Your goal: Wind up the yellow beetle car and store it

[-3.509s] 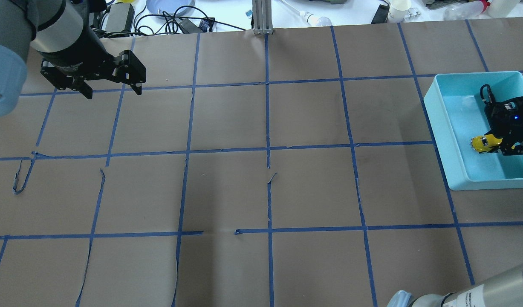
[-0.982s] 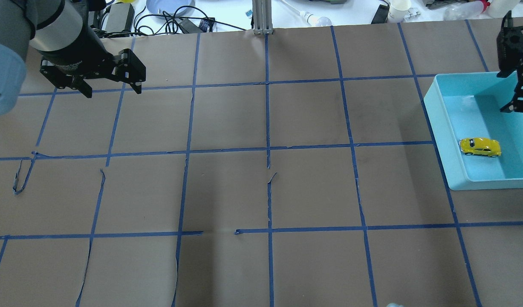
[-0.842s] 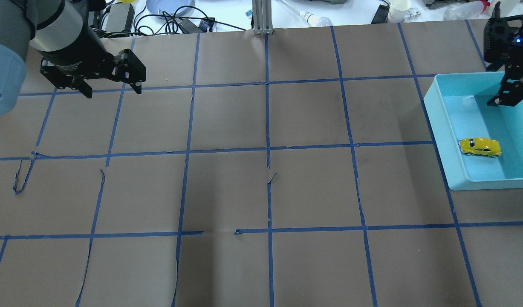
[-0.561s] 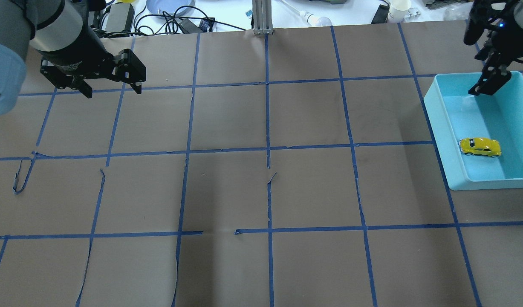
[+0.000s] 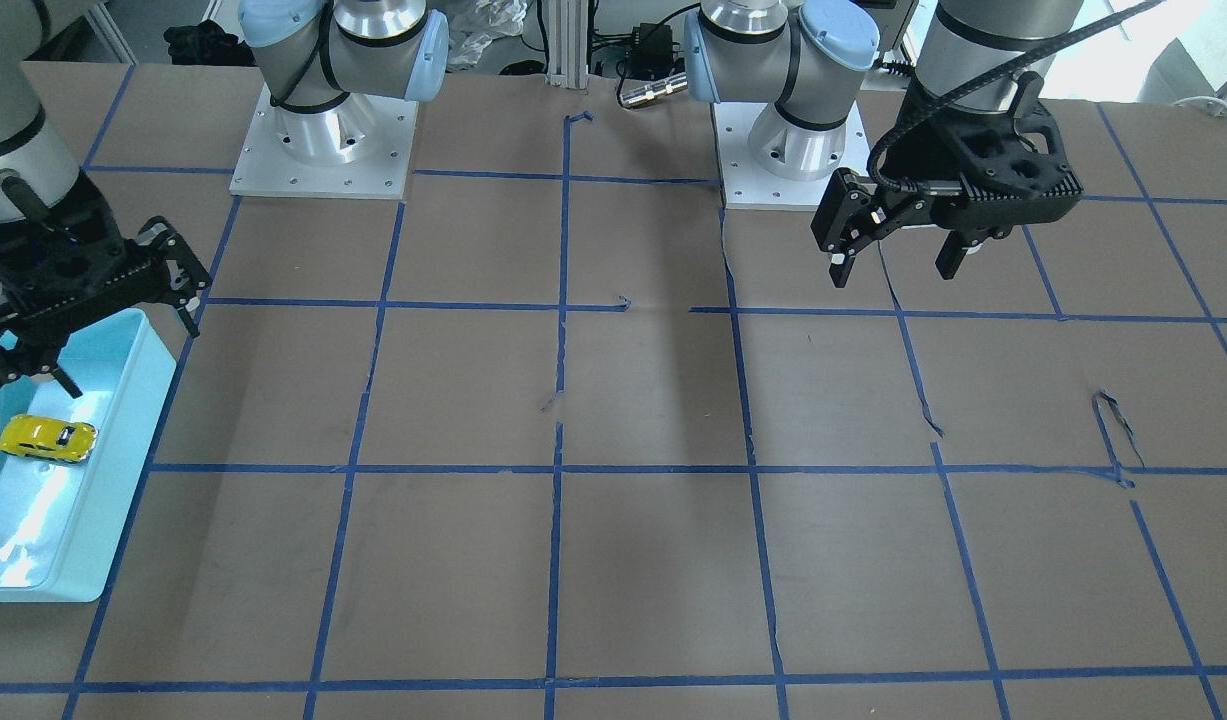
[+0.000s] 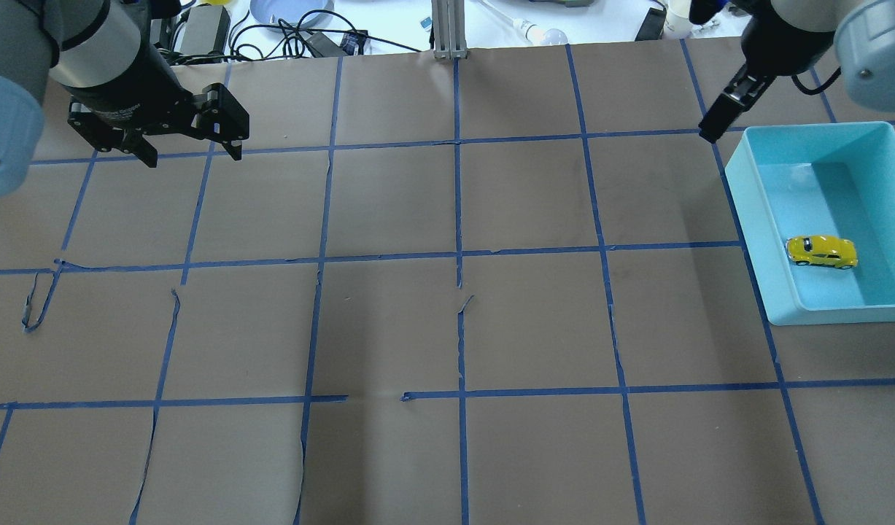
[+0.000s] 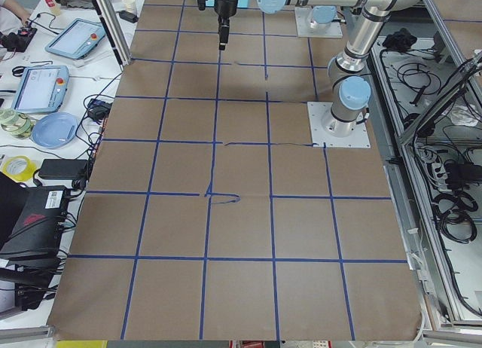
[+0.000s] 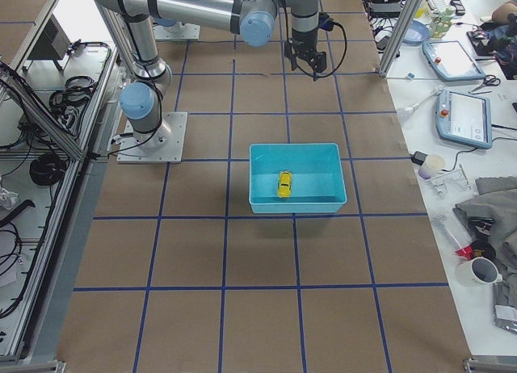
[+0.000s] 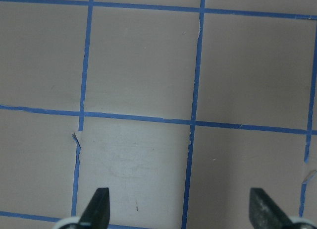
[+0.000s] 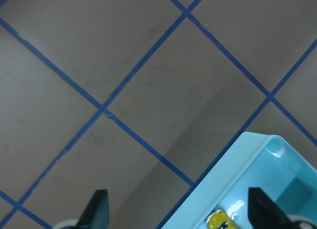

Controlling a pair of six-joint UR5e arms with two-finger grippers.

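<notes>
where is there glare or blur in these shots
Front-facing view: white glare on the floor of the light blue plastic bin, beside the glossy yellow toy car. Right wrist view: the jaws of the right gripper look out of focus.

Bin point(image 6: 755, 240) on desk point(image 6: 535, 321), robot's R side, mid depth. yellow beetle car point(image 6: 820, 251) inside bin on its floor, about midway between long walls, in half nearer robot. R gripper point(image 5: 128, 352) above bin's far inboard corner, apart from car. L gripper point(image 6: 194, 157) over far L part of desk, well apart from bin, most of desk btwn them.
</notes>
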